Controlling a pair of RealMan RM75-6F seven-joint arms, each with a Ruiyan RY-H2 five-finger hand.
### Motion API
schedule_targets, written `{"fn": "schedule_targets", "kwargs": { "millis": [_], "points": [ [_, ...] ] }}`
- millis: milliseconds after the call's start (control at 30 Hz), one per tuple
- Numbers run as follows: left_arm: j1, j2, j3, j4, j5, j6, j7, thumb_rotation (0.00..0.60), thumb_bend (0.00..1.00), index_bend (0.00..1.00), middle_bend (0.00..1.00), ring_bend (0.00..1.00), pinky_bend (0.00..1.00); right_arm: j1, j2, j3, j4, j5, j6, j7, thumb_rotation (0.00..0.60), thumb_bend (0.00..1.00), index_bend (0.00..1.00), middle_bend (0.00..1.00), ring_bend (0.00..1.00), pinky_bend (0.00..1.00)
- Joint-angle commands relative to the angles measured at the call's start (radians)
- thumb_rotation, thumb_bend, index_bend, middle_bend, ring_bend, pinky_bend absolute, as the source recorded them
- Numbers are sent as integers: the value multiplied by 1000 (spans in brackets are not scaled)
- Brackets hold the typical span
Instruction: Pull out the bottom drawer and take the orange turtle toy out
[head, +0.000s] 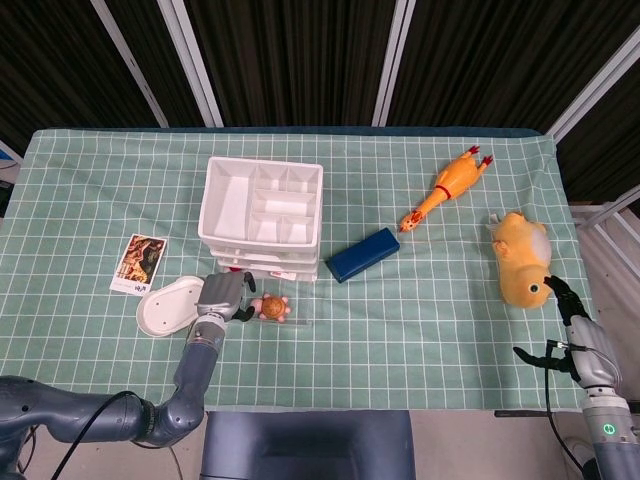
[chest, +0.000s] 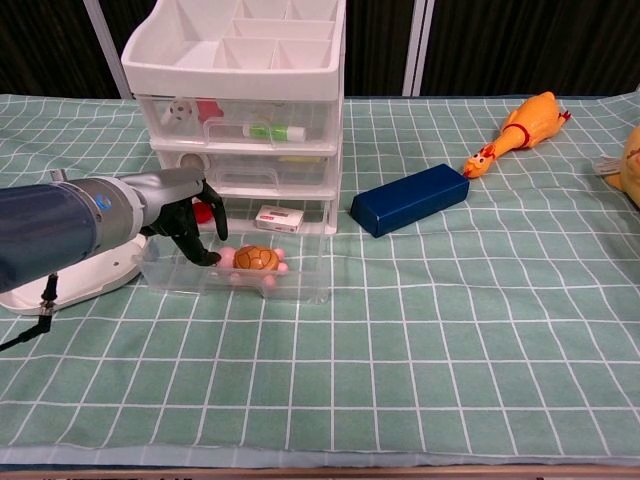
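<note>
The clear bottom drawer (chest: 290, 287) stands pulled out in front of the white drawer unit (chest: 240, 120) (head: 262, 215). Inside it lies the orange turtle toy (chest: 256, 262) (head: 270, 307). My left hand (chest: 188, 222) (head: 226, 297) reaches over the drawer's left end, its dark fingertips (chest: 210, 256) just left of the turtle; whether they touch it is unclear. It holds nothing. My right hand (head: 572, 338) hangs open at the table's right front edge, near the yellow plush toy (head: 522, 258).
A white oval lid (head: 168, 305) lies left of the drawer, with a picture card (head: 139, 263) beyond it. A blue box (chest: 409, 198) sits right of the unit. A rubber chicken (chest: 522, 128) lies at the back right. A red cap (chest: 205, 211) and small box (chest: 278, 217) sit in the drawer slot.
</note>
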Motion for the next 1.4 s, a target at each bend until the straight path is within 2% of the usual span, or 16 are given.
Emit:
{"fn": "schedule_targets", "kwargs": {
  "millis": [33,367,567,867,1033,1233,1400],
  "points": [
    [-6,-11,-3,9,-2,-1,5,600,299,421,1000,1000,1000,0,0,1,0,1,0,2,600,108,0,0,0,185],
    [-20,-42,-10,37,-15,-10,22,600,306,457,1000,1000,1000,0,1,0,0,0,-2,5,600,108,0,0,0,185],
    [-23,-59,-9,52,-18,-14,28,600,445,563,1000,1000,1000,0,2,0,0,1,-2,7,600,108,0,0,0,185],
    [-3,-43,-13,24,56,16,-6,600,459,584,1000,1000,1000,0,2,0,-1,0,-2,10,600,108,0,0,0,185],
    [16,-5,-10,-41,126,42,-28,600,459,586,1000,1000,1000,0,2,0,-1,-1,-2,9,600,108,0,0,0,185],
    [54,77,-2,-181,193,96,-45,600,458,586,1000,1000,1000,-1,3,0,-1,-1,0,9,600,109,0,0,0,185],
    [113,172,38,-304,253,146,-65,600,458,588,1000,1000,1000,-1,2,1,-1,0,0,8,600,109,0,0,0,185]
  ]
}}
